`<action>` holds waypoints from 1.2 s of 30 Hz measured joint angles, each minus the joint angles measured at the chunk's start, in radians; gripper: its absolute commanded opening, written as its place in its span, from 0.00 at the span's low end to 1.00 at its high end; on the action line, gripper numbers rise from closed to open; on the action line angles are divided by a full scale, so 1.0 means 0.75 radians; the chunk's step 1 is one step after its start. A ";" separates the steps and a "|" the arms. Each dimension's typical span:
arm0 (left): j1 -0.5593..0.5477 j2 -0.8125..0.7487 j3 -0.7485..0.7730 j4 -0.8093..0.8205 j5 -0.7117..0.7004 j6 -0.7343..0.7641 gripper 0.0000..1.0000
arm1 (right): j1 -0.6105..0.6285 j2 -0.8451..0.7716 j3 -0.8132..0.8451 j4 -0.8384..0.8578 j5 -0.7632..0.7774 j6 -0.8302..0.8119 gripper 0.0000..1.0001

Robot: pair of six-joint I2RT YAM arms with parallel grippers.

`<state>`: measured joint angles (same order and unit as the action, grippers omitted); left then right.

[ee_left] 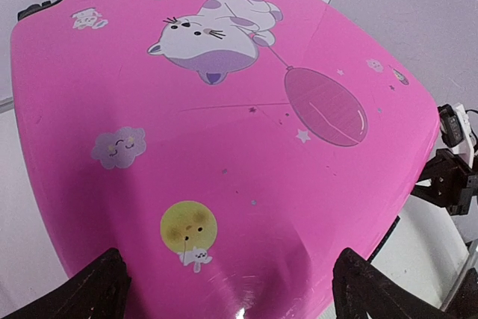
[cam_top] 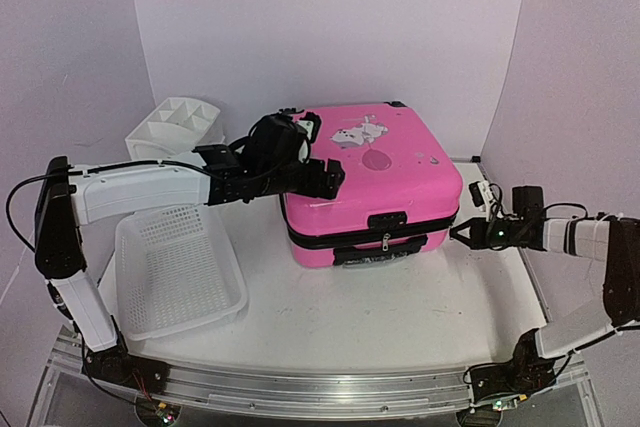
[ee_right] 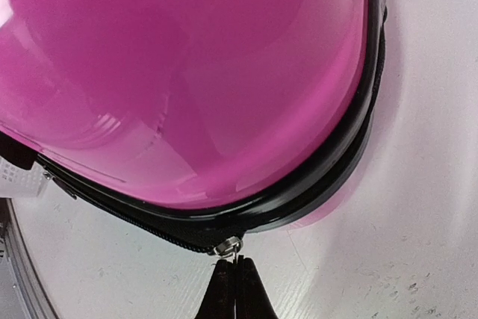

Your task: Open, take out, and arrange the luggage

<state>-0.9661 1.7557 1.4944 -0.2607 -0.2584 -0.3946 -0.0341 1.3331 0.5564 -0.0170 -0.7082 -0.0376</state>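
1. Pink luggage (cam_top: 375,182) sits shut on the counter (cam_top: 400,317), middle of the frame
2. Left jaws hang wide open over it; right jaws pinch the zip pull (ee_right: 228,247)
3. Unzipping is under way; emptying and arranging are left to do

Bright, even overhead light, soft shadows by luggage (cam_top: 370,182), glare on its shell, R wrist cam slightly soft.

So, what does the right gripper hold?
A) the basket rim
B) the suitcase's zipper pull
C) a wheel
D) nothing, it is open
B: the right gripper is shut, its tips pinching the zipper pull at the black seam of the pink suitcase.
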 measured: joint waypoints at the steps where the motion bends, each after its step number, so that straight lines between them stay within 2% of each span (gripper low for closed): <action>1: 0.001 -0.002 -0.004 0.000 -0.001 0.004 0.96 | -0.006 0.008 0.003 -0.001 -0.017 -0.001 0.00; 8: 0.007 -0.014 -0.006 -0.025 0.017 0.081 0.96 | -0.092 0.255 0.161 -0.051 -0.325 0.007 0.00; 14: 0.014 -0.047 -0.006 -0.113 0.074 0.197 0.98 | -0.062 0.236 0.166 -0.115 -0.328 -0.140 0.00; 22: -0.013 -0.142 0.006 -0.372 0.142 0.336 0.99 | 0.159 0.168 0.173 -0.183 -0.228 -0.282 0.00; 28: -0.097 -0.168 0.034 -0.473 0.146 0.388 0.96 | 0.420 0.159 0.195 -0.090 -0.062 -0.271 0.00; 33: -0.115 -0.168 0.030 -0.482 0.148 0.279 0.89 | 0.605 0.159 0.180 0.031 0.065 -0.134 0.00; 36: -0.115 -0.179 -0.054 -0.394 0.157 0.171 0.88 | 0.682 0.159 0.179 0.068 0.093 -0.072 0.00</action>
<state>-1.0527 1.6215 1.4536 -0.5564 -0.1406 -0.2665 0.4770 1.4525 0.6907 0.0341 -0.6388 -0.0914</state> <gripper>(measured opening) 0.886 0.014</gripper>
